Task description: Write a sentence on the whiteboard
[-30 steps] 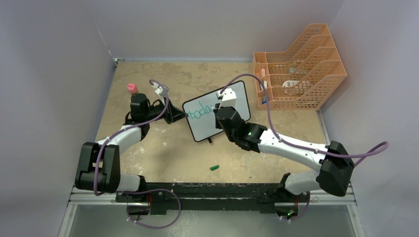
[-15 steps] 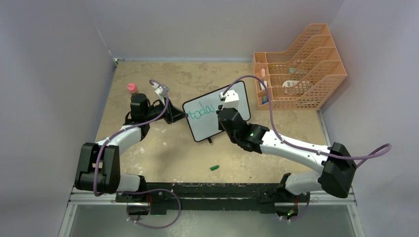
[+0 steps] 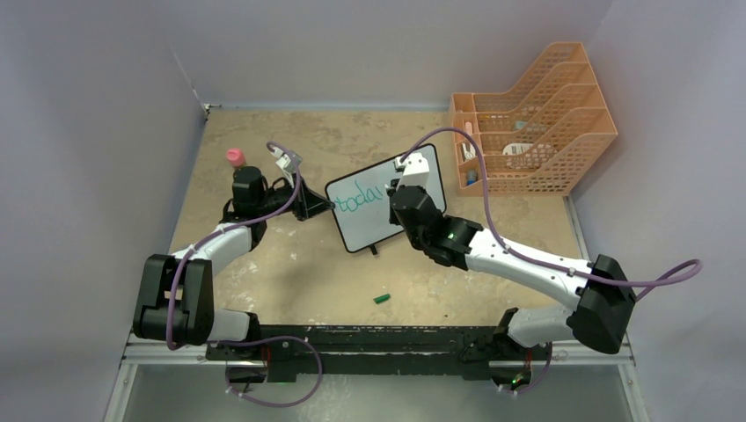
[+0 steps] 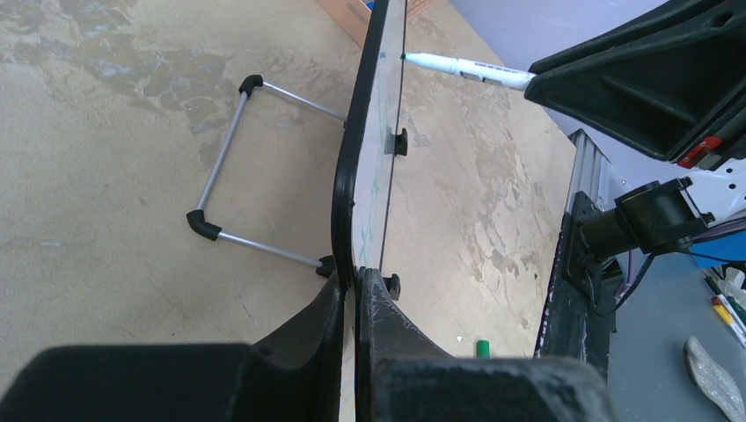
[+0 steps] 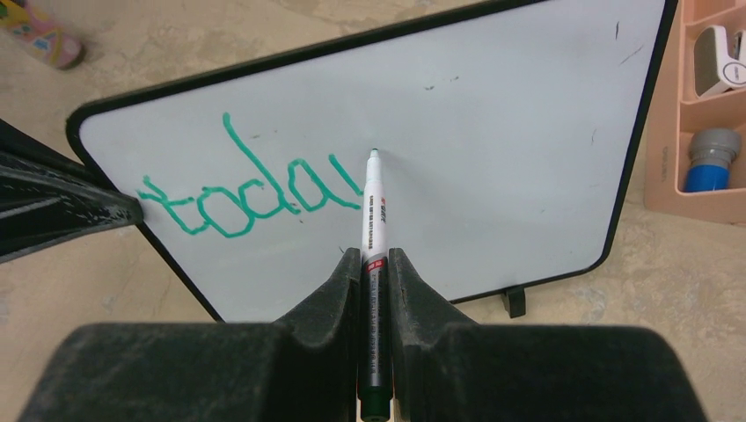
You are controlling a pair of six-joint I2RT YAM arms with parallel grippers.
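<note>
My left pincer [image 4: 356, 286] is clamped on the left edge of the whiteboard [image 5: 493, 149]. The board stands upright on its feet around the middle of the counter [image 3: 290, 272], angled, with its right end nearer the far edge. My right pincer [image 5: 376, 259] pinches a white marker [image 5: 373, 207], and the marker's tip touches the board face just right of the green writing [image 5: 255, 198]. A small green cap [image 3: 382, 299] lies toward the near edge, and an orange mesh rack [image 3: 537, 114] sits at the far right corner.
</note>
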